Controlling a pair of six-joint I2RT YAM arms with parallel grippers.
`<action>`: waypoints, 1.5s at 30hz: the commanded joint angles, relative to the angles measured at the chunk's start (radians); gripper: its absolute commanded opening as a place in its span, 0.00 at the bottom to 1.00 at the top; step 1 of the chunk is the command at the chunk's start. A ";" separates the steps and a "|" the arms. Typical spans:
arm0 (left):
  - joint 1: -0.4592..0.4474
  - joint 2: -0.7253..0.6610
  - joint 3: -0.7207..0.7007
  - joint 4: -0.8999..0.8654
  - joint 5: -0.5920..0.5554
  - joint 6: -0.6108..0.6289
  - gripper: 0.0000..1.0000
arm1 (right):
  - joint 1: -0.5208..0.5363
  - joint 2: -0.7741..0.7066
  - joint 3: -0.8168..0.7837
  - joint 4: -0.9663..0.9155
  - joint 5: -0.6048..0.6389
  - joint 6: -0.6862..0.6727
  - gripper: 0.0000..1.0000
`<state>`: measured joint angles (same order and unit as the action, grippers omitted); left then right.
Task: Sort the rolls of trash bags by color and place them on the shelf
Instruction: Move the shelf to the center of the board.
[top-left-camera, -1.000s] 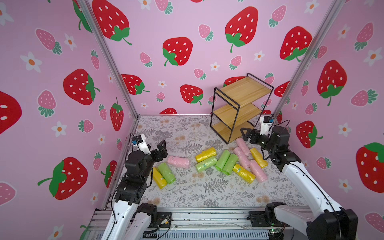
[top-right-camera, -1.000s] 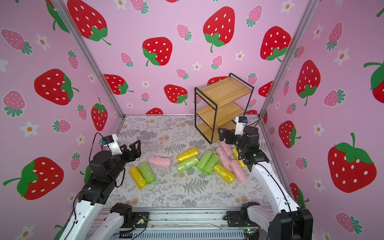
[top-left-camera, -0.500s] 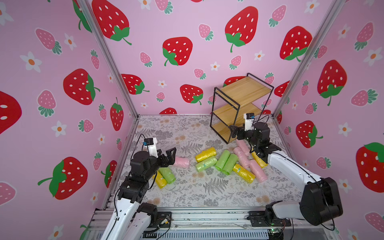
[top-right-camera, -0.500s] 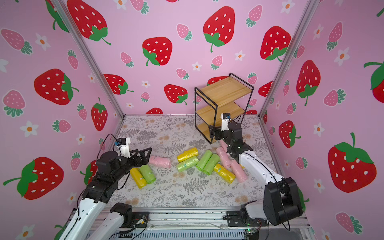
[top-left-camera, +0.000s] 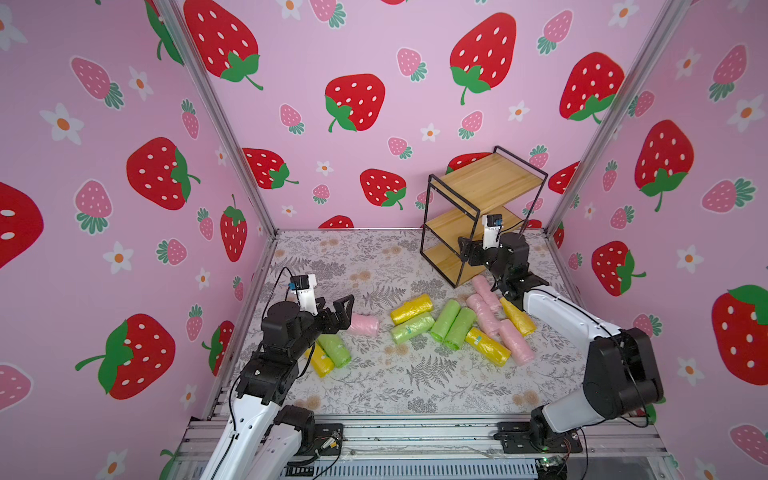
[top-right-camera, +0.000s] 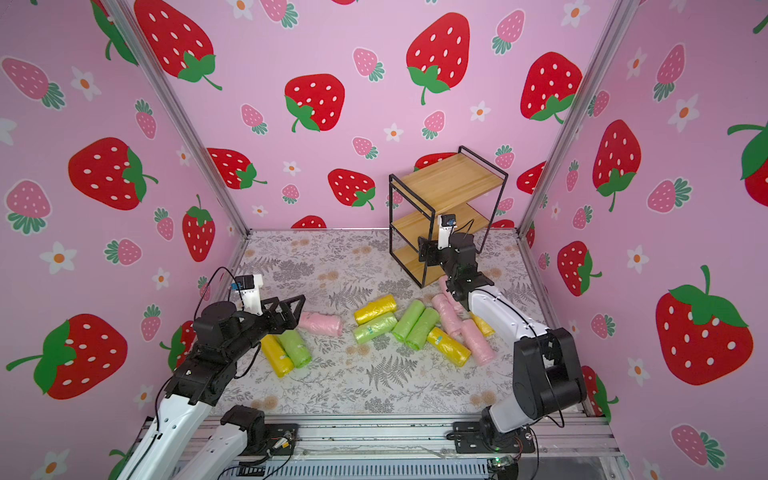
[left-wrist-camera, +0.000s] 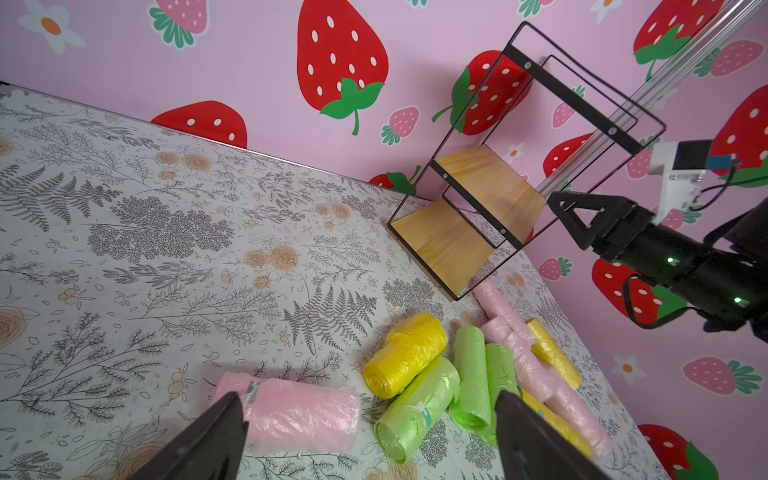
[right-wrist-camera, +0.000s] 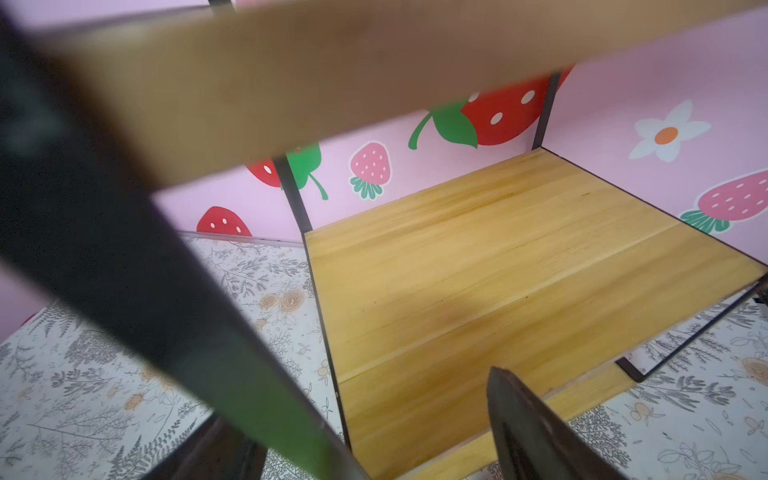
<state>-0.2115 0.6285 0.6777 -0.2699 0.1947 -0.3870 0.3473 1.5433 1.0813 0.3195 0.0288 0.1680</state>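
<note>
1. The rolls (top-left-camera: 459, 328) all lie on the mat (top-left-camera: 374, 386). None is on the shelf (top-left-camera: 486, 187), which stands upright at the mat's 1 o'clock.
2. Hidden parts:
   - The left arm (top-left-camera: 274, 365) covers part of the yellow roll (top-left-camera: 322, 361) at 8 o'clock in both top views.
   - The right arm (top-right-camera: 498, 311) hides most of another yellow one (top-right-camera: 482, 326) in a top view.
   - In the right wrist view the shelf's post (right-wrist-camera: 124, 249) and top board (right-wrist-camera: 332, 62) are a close blur. The middle board is sharp, with a strip of the bottom board (right-wrist-camera: 498, 270) below it, and no roll shows.
3. Long axes, read from the top views:
   - The lone pink roll (top-left-camera: 363, 324) runs 9 to 3.
   - The yellow-and-green pair by the left arm runs 11 to 5.
   - The middle yellow and green run 8 to 2.
   - The two greens beside them run 1 to 7.
   - The pinks and yellows by the right arm run about 10 to 4.
4. Left gripper (left-wrist-camera: 365, 395): the jaws are spread wide and hold nothing, raised above and beside the pink roll's 9 o'clock end. In the left wrist view that end shows behind one finger (left-wrist-camera: 208, 440); they do not touch.
5. Right gripper (top-left-camera: 465, 251): the jaws stand apart with the post between them, near middle-board height. One finger (right-wrist-camera: 532, 428) is clear of the post; the other is too blurred to judge. The nearest rolls lie at its 5 o'clock, behind the jaws.
</note>
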 joint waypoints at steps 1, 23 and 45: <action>-0.010 -0.014 -0.006 0.005 -0.005 0.020 0.96 | 0.012 0.011 0.040 0.038 0.017 0.008 0.70; -0.023 -0.034 0.015 -0.060 -0.094 0.020 0.94 | 0.327 0.116 0.180 -0.055 0.232 -0.018 0.00; -0.041 -0.160 0.031 -0.198 -0.191 -0.017 0.97 | 0.634 0.515 0.707 -0.220 0.615 0.054 0.00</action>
<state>-0.2470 0.4820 0.6777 -0.4469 0.0246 -0.3988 0.9600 2.0430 1.7161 0.1596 0.6632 0.2150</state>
